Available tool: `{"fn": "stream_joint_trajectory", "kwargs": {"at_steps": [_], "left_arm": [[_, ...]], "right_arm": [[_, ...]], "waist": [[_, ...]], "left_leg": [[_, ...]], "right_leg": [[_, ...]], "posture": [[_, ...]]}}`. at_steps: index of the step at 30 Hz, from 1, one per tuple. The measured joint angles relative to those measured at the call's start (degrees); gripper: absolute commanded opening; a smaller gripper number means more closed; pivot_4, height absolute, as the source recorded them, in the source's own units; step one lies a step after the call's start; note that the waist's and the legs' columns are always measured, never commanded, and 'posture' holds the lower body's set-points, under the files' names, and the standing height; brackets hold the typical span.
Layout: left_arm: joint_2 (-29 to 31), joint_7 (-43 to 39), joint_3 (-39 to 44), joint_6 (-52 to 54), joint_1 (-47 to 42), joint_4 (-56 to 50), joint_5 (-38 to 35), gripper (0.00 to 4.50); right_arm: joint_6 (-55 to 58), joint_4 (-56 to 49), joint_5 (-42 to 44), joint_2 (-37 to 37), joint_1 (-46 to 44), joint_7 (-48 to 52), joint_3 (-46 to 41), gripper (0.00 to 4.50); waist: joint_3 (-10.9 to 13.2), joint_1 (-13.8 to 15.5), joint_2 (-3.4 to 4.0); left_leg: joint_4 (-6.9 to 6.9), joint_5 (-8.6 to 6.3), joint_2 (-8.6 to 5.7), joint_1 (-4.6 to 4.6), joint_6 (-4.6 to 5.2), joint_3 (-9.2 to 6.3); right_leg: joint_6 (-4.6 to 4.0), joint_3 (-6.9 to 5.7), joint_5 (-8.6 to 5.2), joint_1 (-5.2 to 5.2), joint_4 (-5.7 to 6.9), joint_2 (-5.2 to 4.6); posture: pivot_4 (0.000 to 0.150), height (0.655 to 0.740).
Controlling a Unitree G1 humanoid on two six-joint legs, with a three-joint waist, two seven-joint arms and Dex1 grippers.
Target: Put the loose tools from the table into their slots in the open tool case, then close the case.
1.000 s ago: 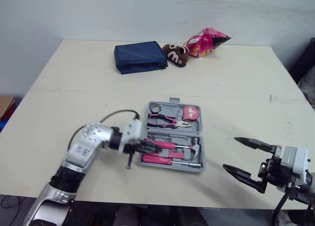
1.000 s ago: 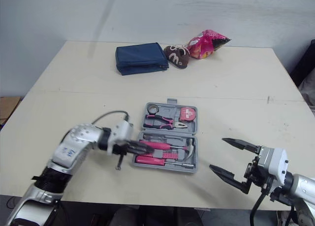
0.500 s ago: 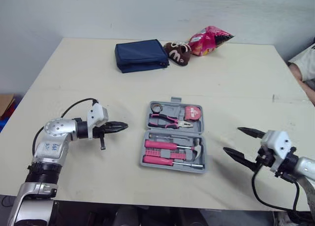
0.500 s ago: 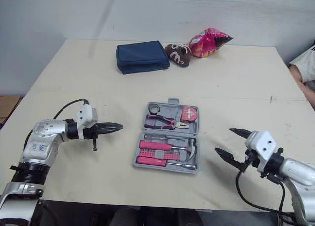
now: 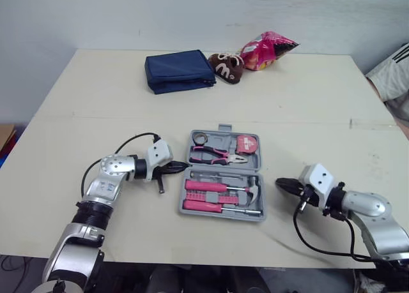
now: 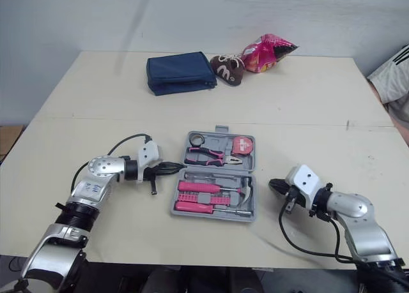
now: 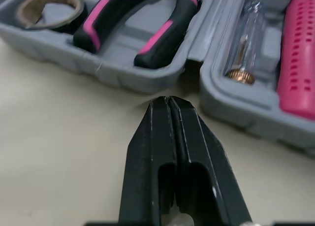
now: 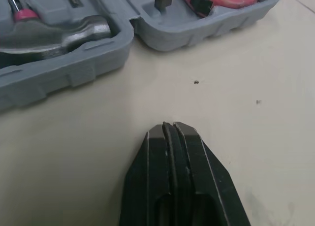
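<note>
The tool case (image 5: 223, 214) lies open midway along the desk (image 5: 96, 114), nearer its near edge than its far one. The tools we can make out all sit in slots. The pliers (image 5: 217, 156), tape measure (image 5: 246, 145) and a roll of tape (image 5: 201, 138) are in the far half. The pink screwdrivers (image 5: 208, 186) and hammer (image 5: 254, 189) are in the near half. So we judge the step in hand to be closing the case.

The left gripper (image 5: 181, 169) is pinched fully together on nothing, low over the desk. Its tip is just beside the case's left side, where the two halves meet. The right gripper (image 5: 280, 183) is likewise closed and empty, near the case's right side but apart from it.

That meeting line looks like the hinge, where we would get little leverage. We would rather work one tip under the outer rim of the far half and swing it up and over slowly, so the pliers and tape measure keep their seats. The other gripper should press on the near half's rim, since the light case may skid on the smooth desk. Last, we would push down along the closing edge until it sits flush. We cannot make out the latches from here.
</note>
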Motion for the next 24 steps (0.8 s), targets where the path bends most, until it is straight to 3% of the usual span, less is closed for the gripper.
{"fn": "stream_joint_trajectory", "kwargs": {"at_steps": [13, 24], "left_arm": [[-0.21, -0.49, 0.22, 2.5, 2.83, -4.58, -0.34, 0.0], [4.29, -2.87, 0.66, 9.44, 10.48, -17.51, -2.22, 0.0]], "right_arm": [[-3.51, 5.56, -2.95, 6.11, -7.39, -0.58, 4.93, 0.04], [5.01, -6.83, -2.05, 5.94, -0.49, -0.4, 4.94, 0.04]], "waist": [[0.0, -0.05, -0.01], [0.0, -0.17, -0.01]], "left_leg": [[0.05, -0.01, 0.08, 0.0, -0.01, 0.08], [-0.11, -0.02, 0.1, -0.01, -0.06, 0.1]], "right_leg": [[0.0, 0.06, 0.0, -0.04, 0.05, 0.02], [-0.01, 0.09, -0.01, -0.1, 0.0, 0.03]], "posture": [[0.15, 0.74], [0.15, 0.74]]}}
